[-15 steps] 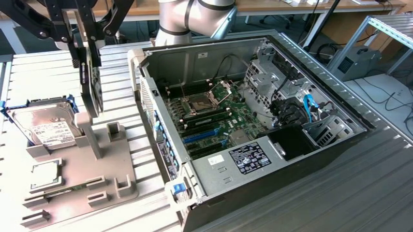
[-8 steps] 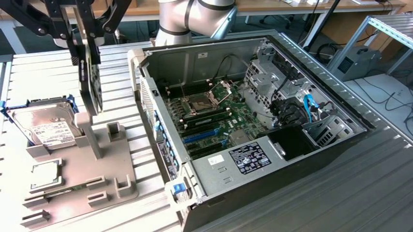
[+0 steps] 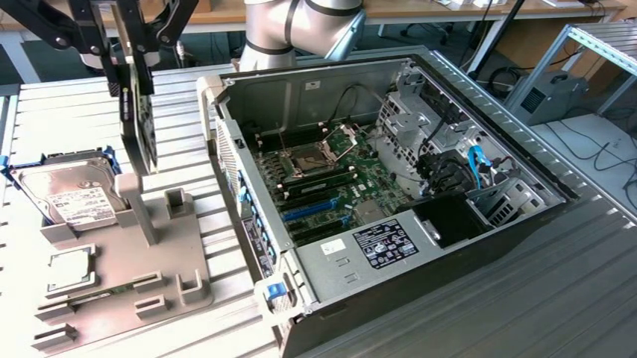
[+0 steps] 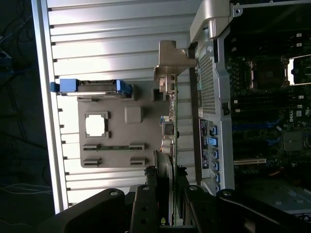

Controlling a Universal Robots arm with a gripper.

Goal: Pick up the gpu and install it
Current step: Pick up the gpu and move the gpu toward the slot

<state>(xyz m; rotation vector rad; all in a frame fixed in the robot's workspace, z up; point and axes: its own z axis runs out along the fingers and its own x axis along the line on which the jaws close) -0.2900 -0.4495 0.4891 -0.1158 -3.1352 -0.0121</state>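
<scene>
End effector pinching the gpu, held upright above the holder on the table. Pickup done; installation in the open case remains.

slatted metal table: grey holder plate beside open computer case.

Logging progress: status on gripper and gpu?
Gripper shut on thin black gpu card. Card hangs upright above grey parts tray, outside open computer case. Nothing between card and case.
</scene>
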